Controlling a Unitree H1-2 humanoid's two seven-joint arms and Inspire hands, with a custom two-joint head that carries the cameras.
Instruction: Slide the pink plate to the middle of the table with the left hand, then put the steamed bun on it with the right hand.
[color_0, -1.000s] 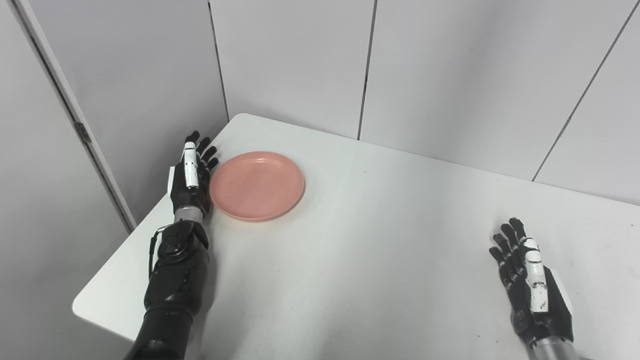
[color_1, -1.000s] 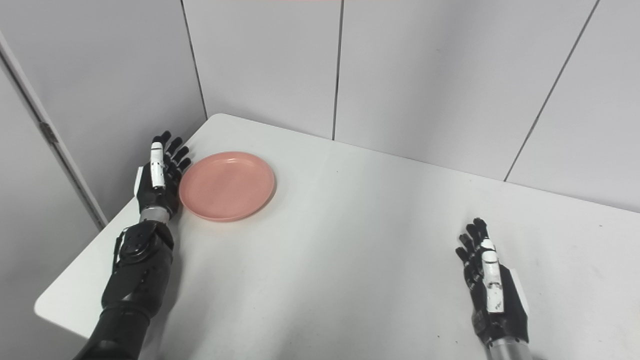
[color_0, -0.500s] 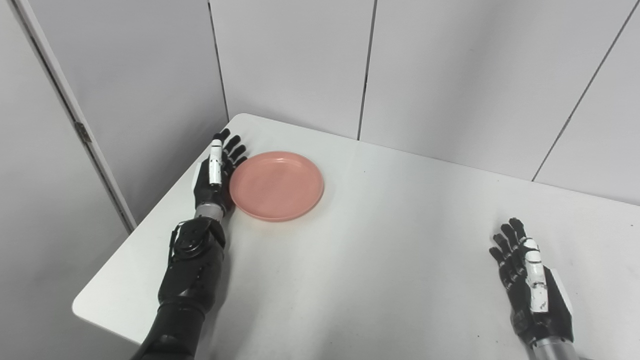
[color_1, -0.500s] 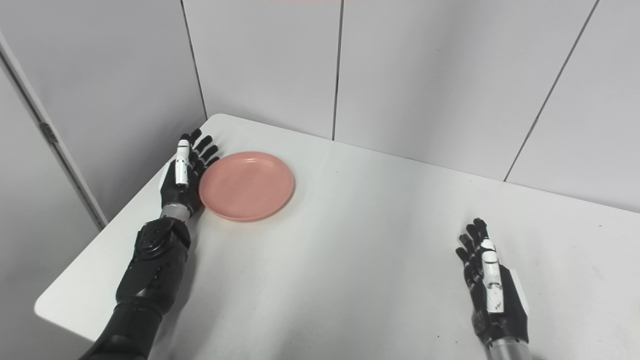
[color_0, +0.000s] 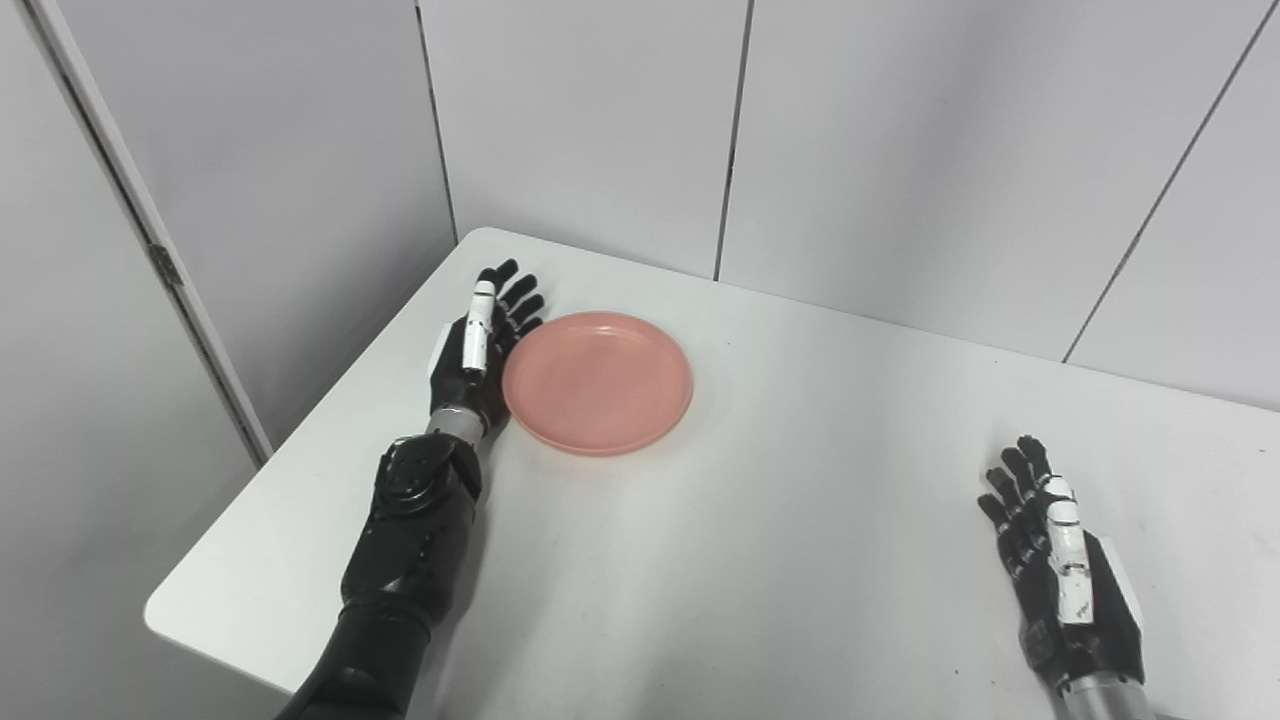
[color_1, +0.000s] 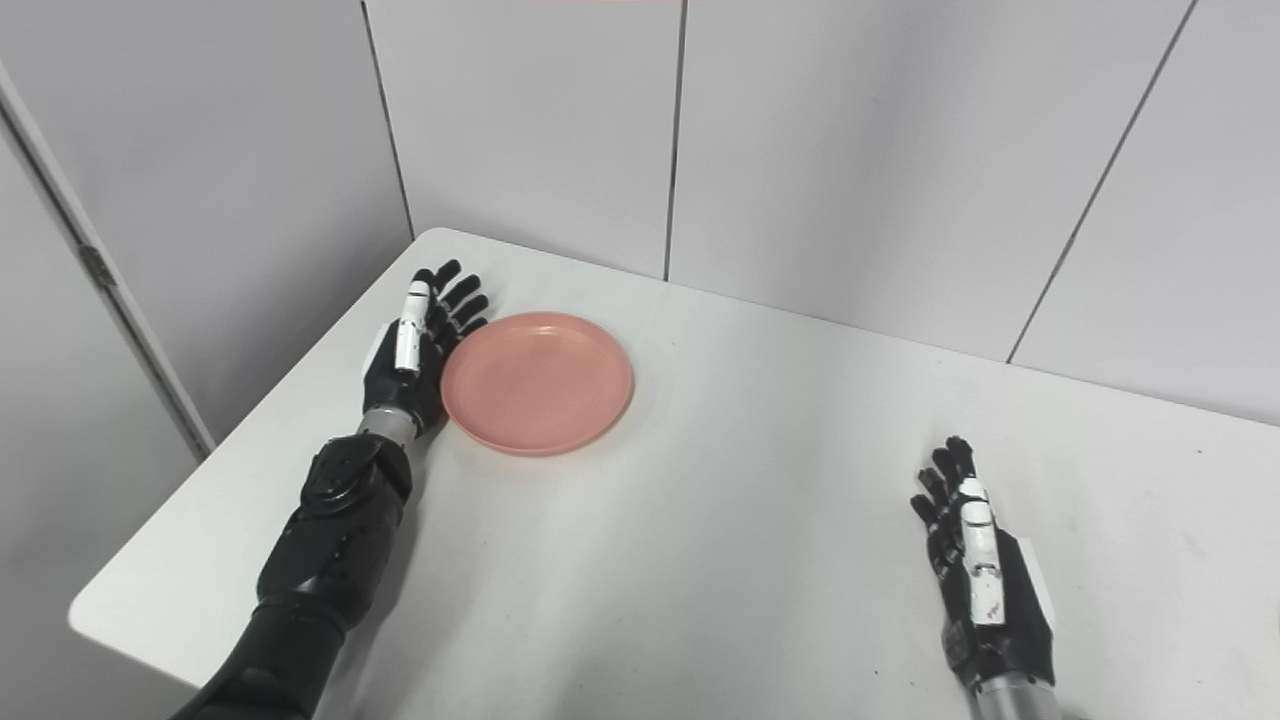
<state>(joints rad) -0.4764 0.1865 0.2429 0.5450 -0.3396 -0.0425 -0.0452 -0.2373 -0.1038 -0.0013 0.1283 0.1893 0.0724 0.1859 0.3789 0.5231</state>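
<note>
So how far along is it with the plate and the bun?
Nothing is finished yet. In hand: the left hand, fingers straight, is pressed against the left rim of the pink plate, which sits left of the table's middle, so the slide is underway. Left: finishing the slide, then the bun. The right hand rests open near the right edge, and no steamed bun is in view.

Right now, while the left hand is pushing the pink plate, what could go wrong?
1. The left hand only presses flat against the side edge of the plate, with no grip, so the plate might turn or slip away from the push.
2. The plate is on the left part of the table, not at its middle; stopping here would likely leave it short.
3. No steamed bun is visible, so the open right hand may have nothing to pick up.
</note>
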